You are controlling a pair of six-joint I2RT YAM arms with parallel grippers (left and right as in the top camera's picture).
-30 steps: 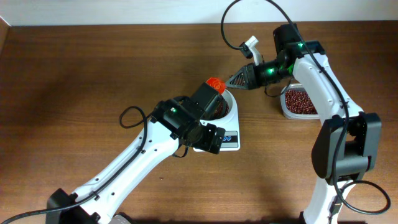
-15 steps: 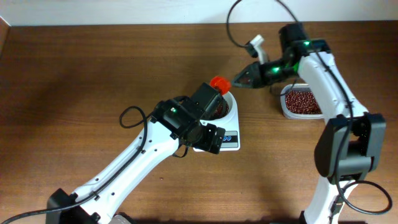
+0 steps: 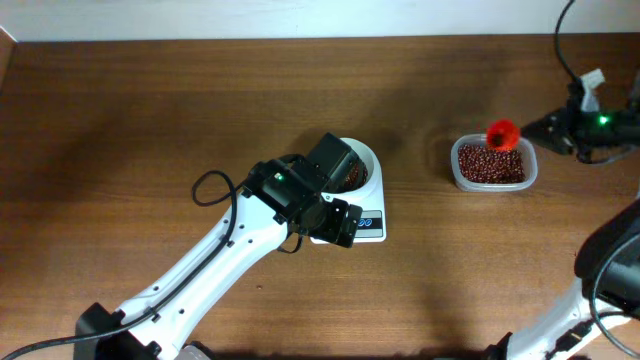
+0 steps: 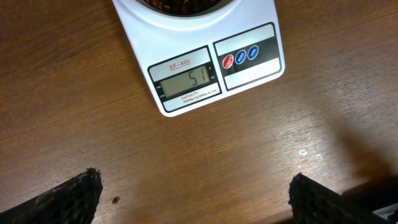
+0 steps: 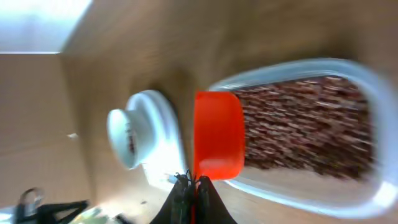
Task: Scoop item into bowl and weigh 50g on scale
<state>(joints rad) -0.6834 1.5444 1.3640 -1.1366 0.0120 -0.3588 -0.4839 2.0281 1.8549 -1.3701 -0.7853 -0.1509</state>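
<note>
The white scale point(image 4: 249, 68) shows 51 on its display, and the white bowl point(image 4: 180, 5) with dark beans stands on it at the top edge of the left wrist view. From overhead my left arm hides most of the bowl point(image 3: 366, 160) and scale point(image 3: 373, 224). My left gripper point(image 4: 196, 180) hangs open over bare table in front of the scale, holding nothing. My right gripper point(image 5: 193, 182) is shut on the handle of the orange-red scoop point(image 5: 217, 143), which hovers at the edge of the clear tub point(image 3: 492, 183) of beans point(image 3: 490, 163). The scoop point(image 3: 502, 134) looks empty.
One stray bean point(image 4: 115, 200) lies on the wood near my left fingertip. The tub point(image 5: 367, 74) sits at the right of the table, well apart from the scale point(image 5: 166, 146) and bowl point(image 5: 130, 137). Black cables loop beside both arms.
My right arm has swung to the right, carrying the scoop from the bowl's rim across to the bean tub. The left arm and its open gripper have stayed still.
</note>
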